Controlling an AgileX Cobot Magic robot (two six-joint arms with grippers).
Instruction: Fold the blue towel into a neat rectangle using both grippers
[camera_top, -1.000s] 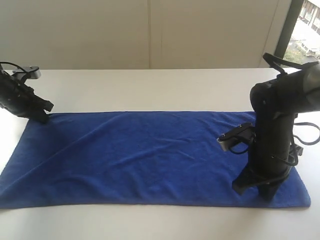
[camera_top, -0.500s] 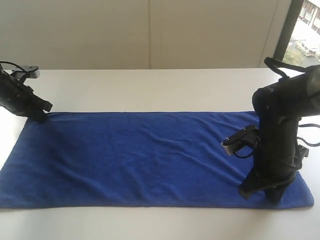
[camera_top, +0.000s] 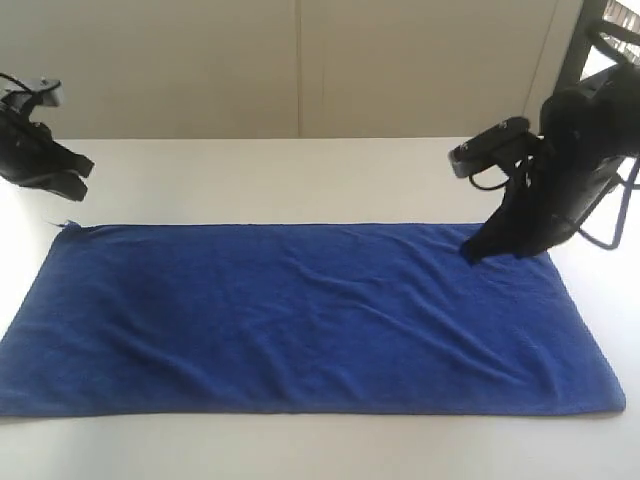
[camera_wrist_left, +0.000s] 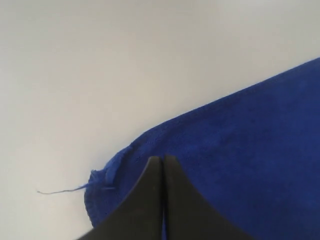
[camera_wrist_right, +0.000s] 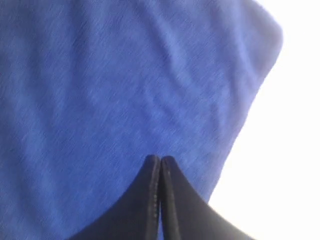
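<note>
The towel (camera_top: 300, 320) is lying flat and unfolded across the worktop (camera_top: 300, 170), its long edges running from 9 to 3 o'clock, so no fold is made yet. The left tool (camera_top: 72, 186) is rising just off the towel's 10 o'clock corner, and the right tool (camera_top: 478, 250) is leaning over the 2 o'clock corner. Each is rising away from the cloth. The exterior view is showing the whole cloth and both arms, but not the jaws up close. The wrist views are supplying that: each tool's jaws are pressed together with nothing between them. The left wrist view is also showing a loose thread (camera_wrist_left: 60, 190) trailing from the corner. The right tool is not touching the cloth.
</note>
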